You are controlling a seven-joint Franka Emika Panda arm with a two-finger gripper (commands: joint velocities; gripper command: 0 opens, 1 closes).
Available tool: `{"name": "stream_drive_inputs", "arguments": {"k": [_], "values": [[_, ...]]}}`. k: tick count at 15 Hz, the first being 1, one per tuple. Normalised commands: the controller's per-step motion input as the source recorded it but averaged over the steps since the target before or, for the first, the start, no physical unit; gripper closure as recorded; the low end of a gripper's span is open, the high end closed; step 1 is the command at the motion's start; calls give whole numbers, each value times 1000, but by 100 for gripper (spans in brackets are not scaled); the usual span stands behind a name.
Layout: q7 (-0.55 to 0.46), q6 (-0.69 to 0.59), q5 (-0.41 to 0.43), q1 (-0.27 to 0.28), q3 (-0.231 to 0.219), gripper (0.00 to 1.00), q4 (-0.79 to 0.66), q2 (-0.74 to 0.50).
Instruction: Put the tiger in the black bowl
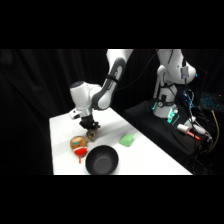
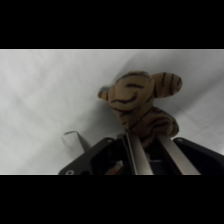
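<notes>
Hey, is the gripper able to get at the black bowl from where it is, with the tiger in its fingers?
Probably yes. The gripper holds the tiger close behind the black bowl, whose open top is unobstructed. The round tan toy sits beside the path, not across it.

The white table (image 1: 150, 155) carries the black bowl (image 1: 102, 161) near its front edge, a tan toy (image 1: 79, 143) beside it, and a light green lump (image 1: 127, 140) to the right; the tiger is held above the table, behind the bowl.

Dim, soft-focus pictures: black surroundings, the white table (image 1: 150, 157) brightly lit, shadow beneath the blurred tiger (image 2: 140, 102).
</notes>
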Motion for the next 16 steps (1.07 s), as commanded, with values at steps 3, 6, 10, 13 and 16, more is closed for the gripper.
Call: {"name": "stream_drive_inputs", "arguments": {"k": [3,6,10,13,16], "values": [[360,-569,-182,164,-145,95,99,-317],[425,-506,-147,159,-81,95,166,-228],[378,-374,-109,174,31,95,133,-191],[260,-268,-99,192,126,95,135,-92],[175,-139,-98,175,138,95,171,35]]}}
